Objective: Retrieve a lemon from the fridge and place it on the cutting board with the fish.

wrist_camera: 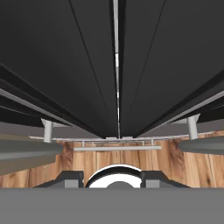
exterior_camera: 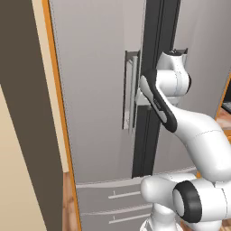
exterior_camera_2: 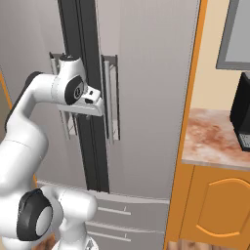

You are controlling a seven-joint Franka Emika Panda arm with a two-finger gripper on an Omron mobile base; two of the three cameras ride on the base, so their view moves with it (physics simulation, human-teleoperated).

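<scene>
Left base view: my arm reaches up to the fridge [exterior_camera: 94, 90], its doors shut; my tool [exterior_camera: 140, 97] sits at the dark seam between the doors, just beside the left door's handle [exterior_camera: 130, 92].

Right base view: my tool [exterior_camera_2: 93, 102] lies between the two handles, against the seam; a tabletop [exterior_camera_2: 215, 139] stands to the right.

Hand view: my fingertips [wrist_camera: 70, 178] point along the seam [wrist_camera: 117, 65] toward the wooden floor [wrist_camera: 175, 164]; I cannot tell whether my tool is released or clenched.

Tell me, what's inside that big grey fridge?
Cannot be seen: both fridge doors are shut. Just a dark seam shows between them, with the handles alongside.
</scene>
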